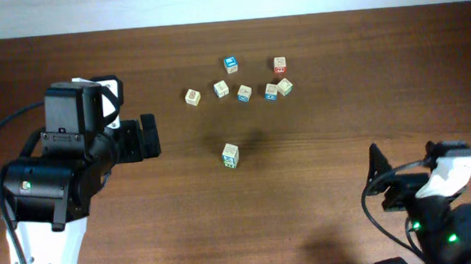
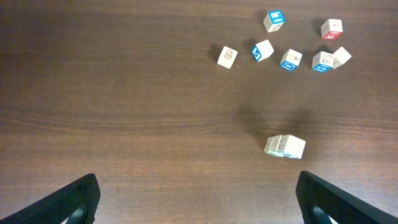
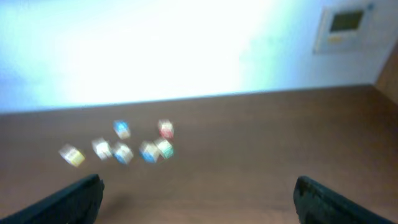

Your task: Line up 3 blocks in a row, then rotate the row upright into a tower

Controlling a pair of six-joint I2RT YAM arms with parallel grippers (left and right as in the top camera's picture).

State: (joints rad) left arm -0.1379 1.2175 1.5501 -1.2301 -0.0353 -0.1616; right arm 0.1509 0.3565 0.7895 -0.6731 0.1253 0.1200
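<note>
"Dark wood table (image 1: 323,217) right across the frame, with a pale wall (image 1: 211,2) strip along the top. Centre-left, the left gripper (image 1: 151,137) has its fingers wide apart and holds nothing."

"Blocks (image 1: 244,93) cluster upper centre, with a stack of two blocks below them. The red-print cube (image 1: 280,64) sits on the cluster's upper right. Lower right, the right gripper (image 3: 198,193) is spread and empty."

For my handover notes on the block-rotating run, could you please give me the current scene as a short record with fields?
table: dark wood
two stacked blocks: apart from the rest, nearer the arms
far group: seven cubes, among them a blue-topped block and the red-print cube
left claw: open, empty, left of the two stacked blocks
right claw: open, empty, touching nothing
</note>
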